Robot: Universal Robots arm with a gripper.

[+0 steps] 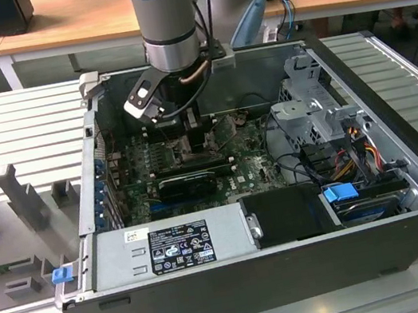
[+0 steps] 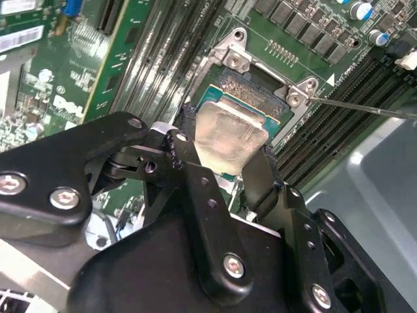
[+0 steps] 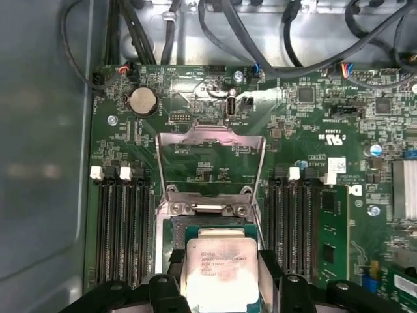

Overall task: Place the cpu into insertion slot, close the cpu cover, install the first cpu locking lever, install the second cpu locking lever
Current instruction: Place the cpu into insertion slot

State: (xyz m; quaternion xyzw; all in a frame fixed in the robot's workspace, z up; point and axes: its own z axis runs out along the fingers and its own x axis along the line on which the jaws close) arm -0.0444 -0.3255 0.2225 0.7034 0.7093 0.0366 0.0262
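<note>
end effector (image 2: pixel 221 150), pointing down, grips cpu (image 2: pixel 229 130) at insertion slot (image 2: pixel 251 96).

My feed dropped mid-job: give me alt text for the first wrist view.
The cpu, silver face up, is clamped between the black jaws right at the insertion slot; whether it is seated cannot be told. Beyond it the cpu cover stands flipped open on the green motherboard, memory slots on both sides.
</note>
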